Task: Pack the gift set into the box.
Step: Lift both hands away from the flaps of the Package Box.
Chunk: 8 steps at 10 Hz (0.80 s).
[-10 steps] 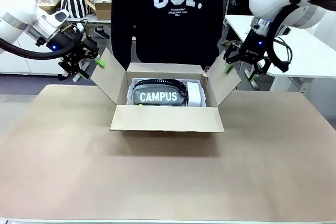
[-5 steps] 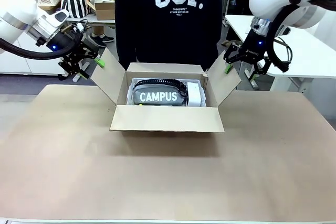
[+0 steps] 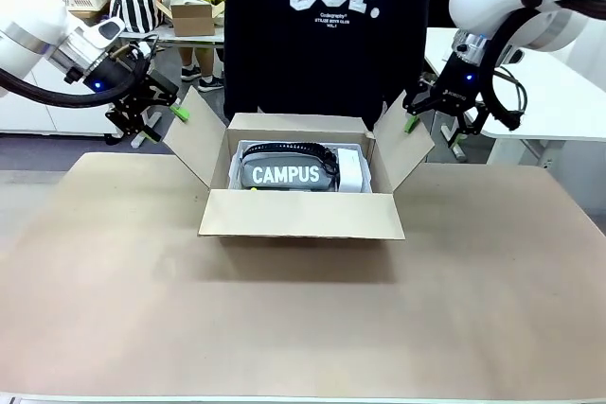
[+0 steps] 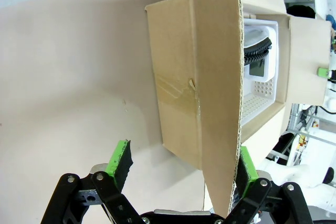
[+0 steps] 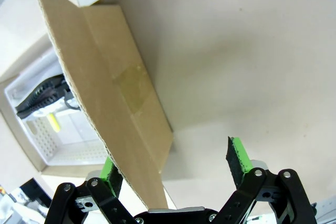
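Brown paper covers the table (image 3: 303,328), and the box (image 3: 301,215) sits at its middle, close in front of a person (image 3: 322,35) in a dark sweatshirt who stands at the far side.

**Progress**
- Treat the loading step as done, judging by the contents. A grey pouch (image 3: 289,175) printed CAMPUS lies inside the box, on a white tray (image 3: 352,169) that fills the opening.
- Treat the closing step as not yet done. The left flap (image 3: 194,139) and the right flap (image 3: 402,144) both lean outward, and the far flap (image 3: 298,125) stands up.
- Note that the left gripper (image 3: 159,126) sits at the outer edge of the left flap with its jaws apart. In the left wrist view the flap edge passes between the fingers, close to one pad.
- Note that the right gripper (image 3: 434,134) sits at the right flap in the same way, jaws apart and the flap edge between them. Neither gripper is clamped on anything.
- Expect the remaining work to be folding the flaps over the tray.

**Limits of view**
- You cannot tell whether a pad touches either flap or merely sits beside it.
- The near side of the box hides the lower part of the tray and anything under the pouch.
- You cannot tell whether the near panel is the box wall or a flap folded down over it.
- A small yellow item beside the pouch is too small to identify.
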Each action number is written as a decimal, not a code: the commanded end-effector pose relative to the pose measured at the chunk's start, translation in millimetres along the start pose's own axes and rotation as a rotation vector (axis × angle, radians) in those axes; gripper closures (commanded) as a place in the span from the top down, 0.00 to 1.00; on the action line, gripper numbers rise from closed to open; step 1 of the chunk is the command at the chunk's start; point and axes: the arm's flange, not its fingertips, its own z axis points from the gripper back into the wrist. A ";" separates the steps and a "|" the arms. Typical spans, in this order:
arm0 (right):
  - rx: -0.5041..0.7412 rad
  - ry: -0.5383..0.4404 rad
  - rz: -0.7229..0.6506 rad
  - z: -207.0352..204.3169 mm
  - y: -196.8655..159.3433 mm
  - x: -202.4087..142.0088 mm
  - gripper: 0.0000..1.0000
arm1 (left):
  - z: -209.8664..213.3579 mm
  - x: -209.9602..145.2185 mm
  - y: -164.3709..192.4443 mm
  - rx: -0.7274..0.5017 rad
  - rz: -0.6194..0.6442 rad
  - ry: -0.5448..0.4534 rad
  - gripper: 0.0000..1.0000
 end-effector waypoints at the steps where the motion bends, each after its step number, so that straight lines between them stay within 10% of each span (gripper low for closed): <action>1: 0.153 0.036 0.116 24.1 -0.9 -18.3 1.00 | 17.6 -12.4 -6.1 -0.115 -0.024 0.030 1.00; 6: 0.954 0.208 0.416 109.4 -91.7 -74.4 1.00 | 142.3 -87.3 8.9 -0.823 -0.240 0.205 1.00; 8: 1.082 0.158 0.370 107.0 -133.4 -86.4 1.00 | 160.2 -113.0 21.6 -0.882 -0.286 0.097 1.00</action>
